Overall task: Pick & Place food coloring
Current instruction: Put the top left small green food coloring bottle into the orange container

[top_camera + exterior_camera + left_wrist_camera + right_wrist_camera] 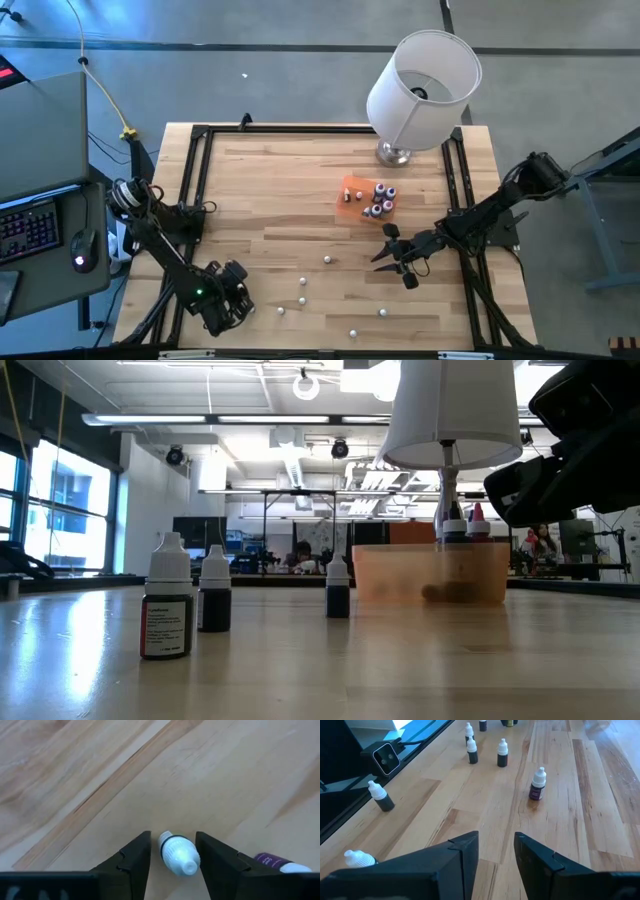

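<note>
Left end effector (172, 865) open astride a food coloring bottle (177, 854), another bottle (277, 863) just beside.

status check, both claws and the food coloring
Left claw open, straddling one bottle. Right claw open, empty. Some bottles in orange tray. Nothing blocking.
</note>
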Available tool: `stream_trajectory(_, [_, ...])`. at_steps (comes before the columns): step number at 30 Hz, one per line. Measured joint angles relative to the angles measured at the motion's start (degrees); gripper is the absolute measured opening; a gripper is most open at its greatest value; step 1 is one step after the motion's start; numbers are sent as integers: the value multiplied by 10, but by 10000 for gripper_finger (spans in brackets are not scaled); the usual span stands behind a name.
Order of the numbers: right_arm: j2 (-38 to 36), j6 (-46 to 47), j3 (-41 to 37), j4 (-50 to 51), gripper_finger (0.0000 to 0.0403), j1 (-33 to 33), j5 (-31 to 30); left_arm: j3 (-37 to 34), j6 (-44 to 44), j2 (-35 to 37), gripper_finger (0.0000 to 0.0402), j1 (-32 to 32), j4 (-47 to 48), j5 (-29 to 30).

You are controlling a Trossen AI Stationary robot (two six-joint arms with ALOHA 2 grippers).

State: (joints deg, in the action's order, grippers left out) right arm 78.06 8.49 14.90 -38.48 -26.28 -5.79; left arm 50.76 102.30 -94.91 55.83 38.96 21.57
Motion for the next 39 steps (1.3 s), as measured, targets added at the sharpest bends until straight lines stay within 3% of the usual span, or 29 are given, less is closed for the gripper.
stream_trajectory(9, [0,3,0,0,119,0,0,0,2,0,83,-7,-3,12])
stream_trajectory(14, [0,3,0,0,119,0,0,0,10,10,63,-53,-8,20])
stream_trajectory(17, [0,2,0,0,119,0,0,7,-28,13,67,-103,-7,41])
stream_trajectory(20, [0,2,0,0,119,0,2,27,-134,14,75,-171,-19,79])
stream_trajectory(24, [0,4,0,1,119,0,2,65,-321,14,77,-276,-55,81])
stream_trajectory(29, [0,4,0,1,119,0,2,107,-560,9,77,-412,-218,72])
stream_trajectory(34, [0,2,0,2,119,0,2,134,-741,9,78,-514,-374,-15])
stream_trajectory(39, [0,1,0,4,119,0,2,158,-828,-30,78,-576,-436,-97])
